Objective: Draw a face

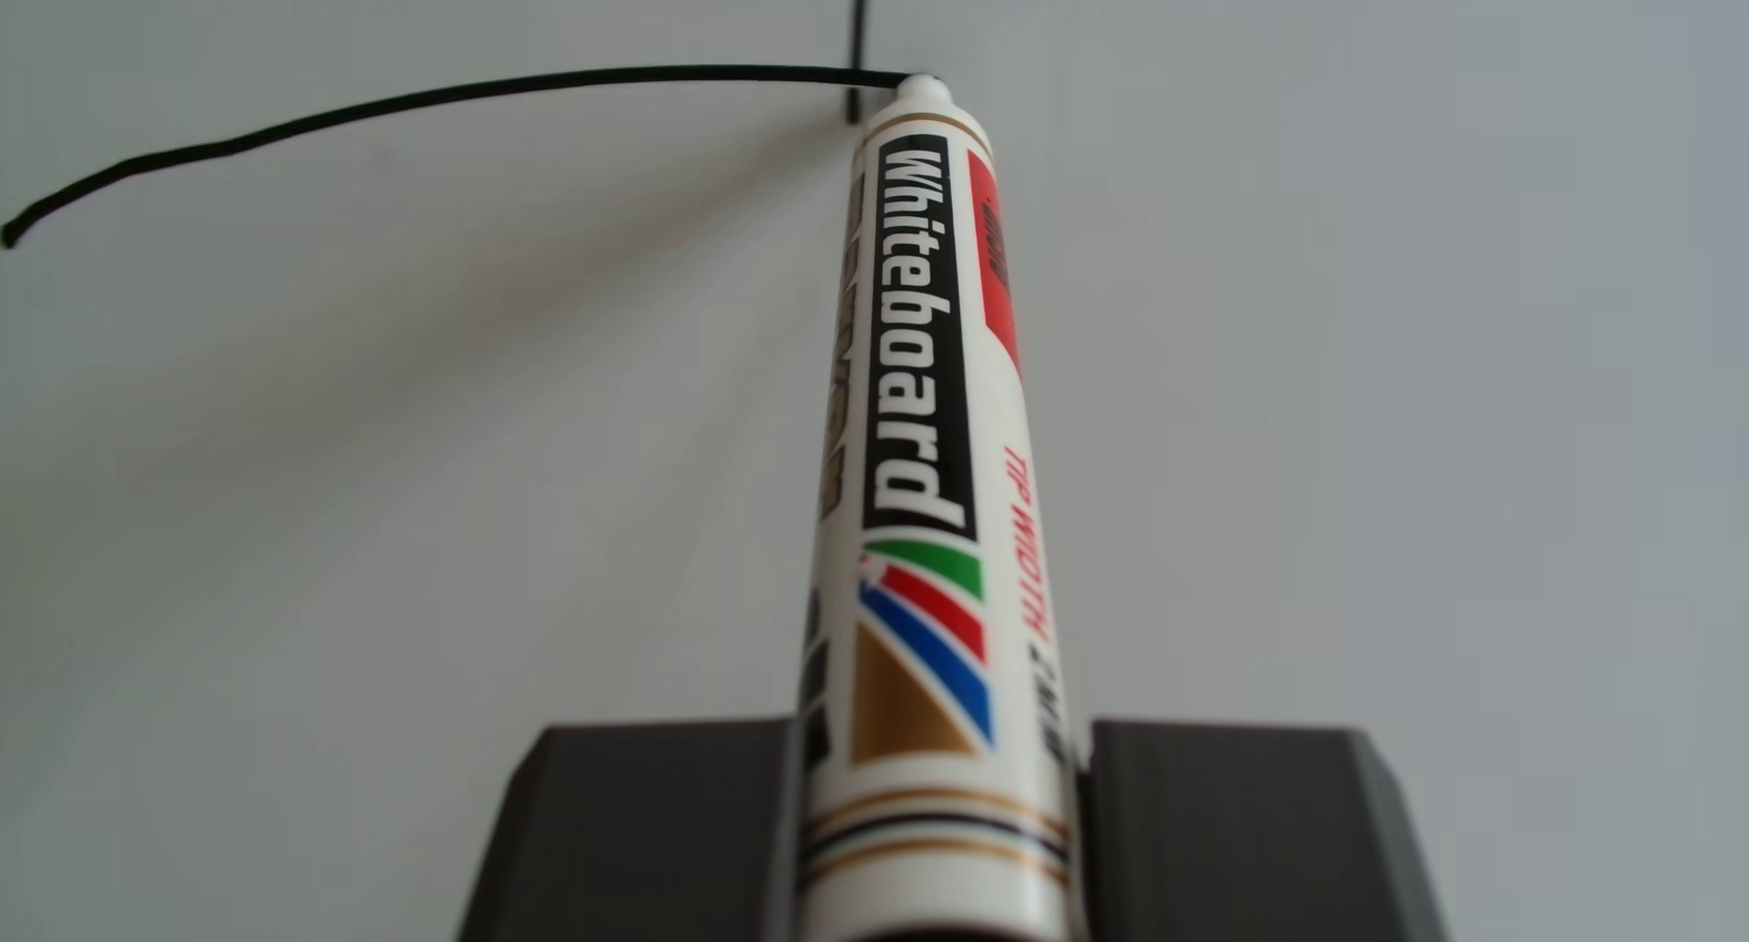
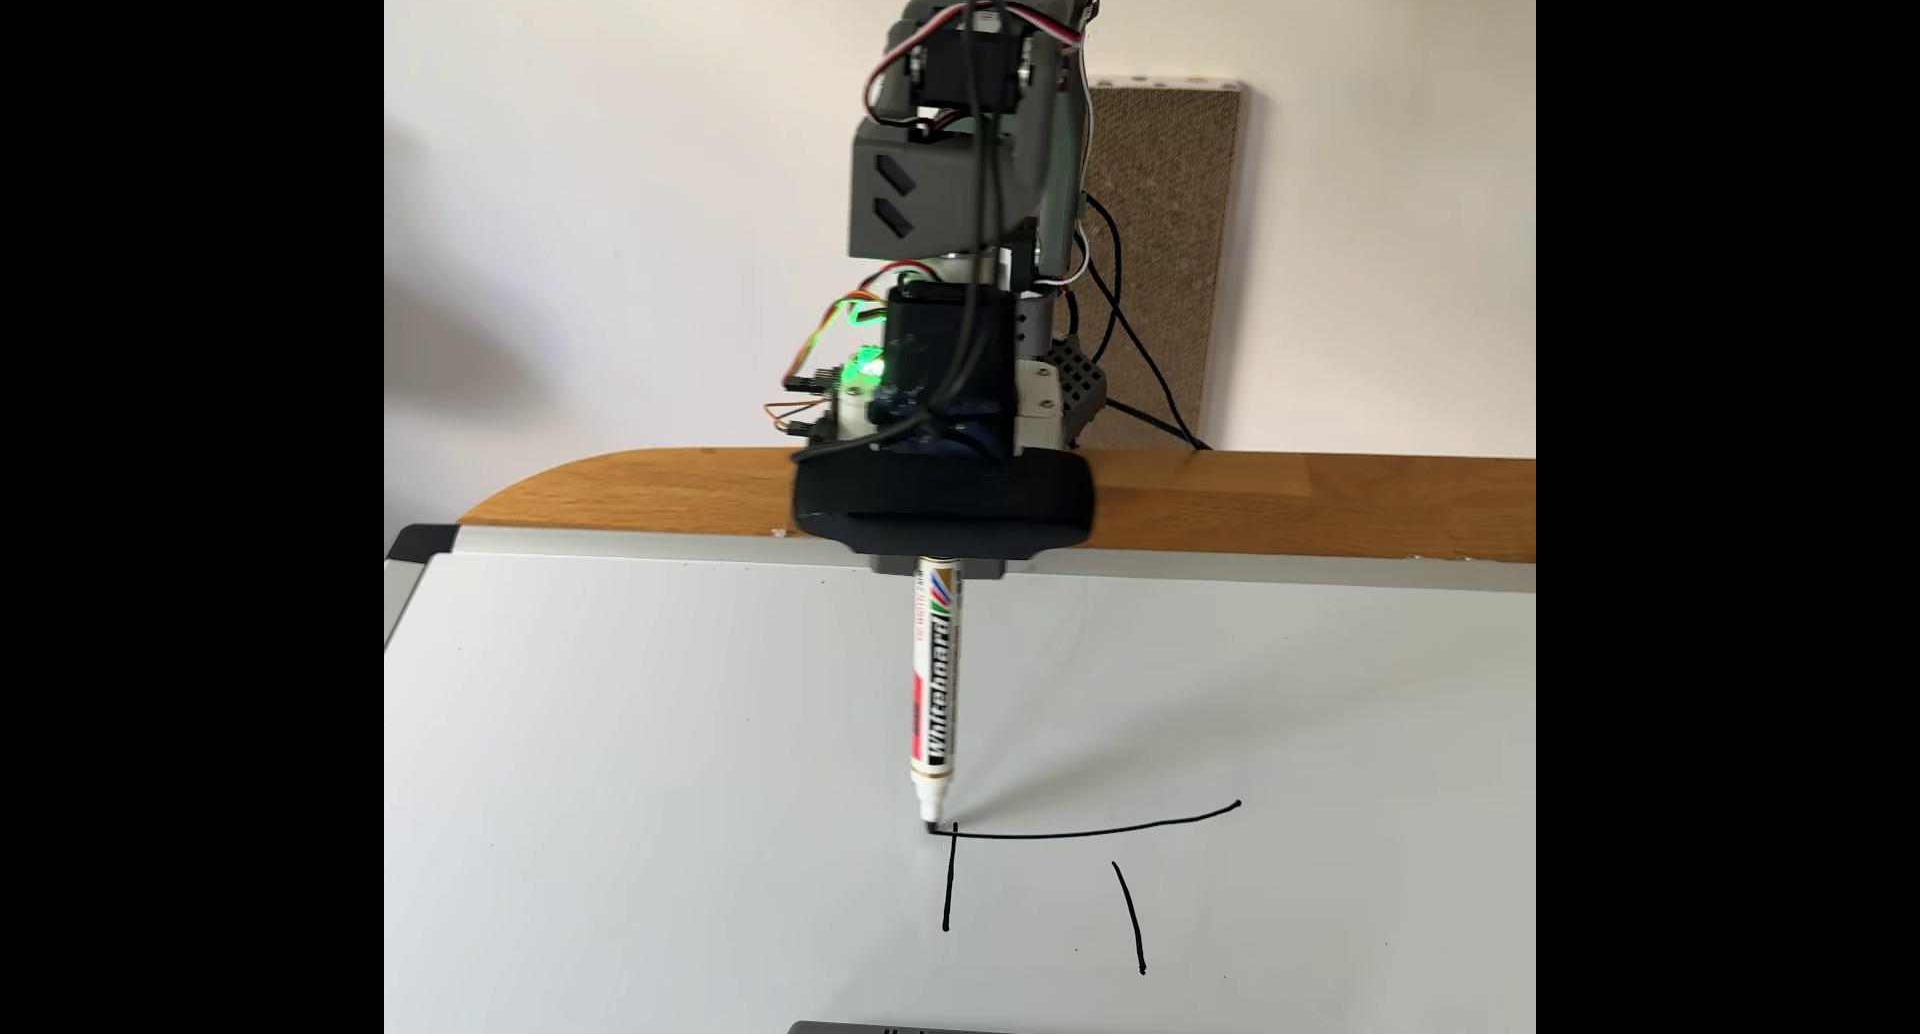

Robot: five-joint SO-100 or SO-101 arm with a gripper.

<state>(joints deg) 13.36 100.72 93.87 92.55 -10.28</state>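
Dark holder blocks of the gripper clamp the whiteboard marker upright, its tip pressing the whiteboard mid-board, ending the face arc above two dashes.

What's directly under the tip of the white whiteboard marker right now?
The white whiteboard marker stands with its tip on the glossy whiteboard, at the end of the long black curved stroke. Ink directly beneath the nib is covered.

Home room: wooden tabletop, cardboard scratcher, plain wall.
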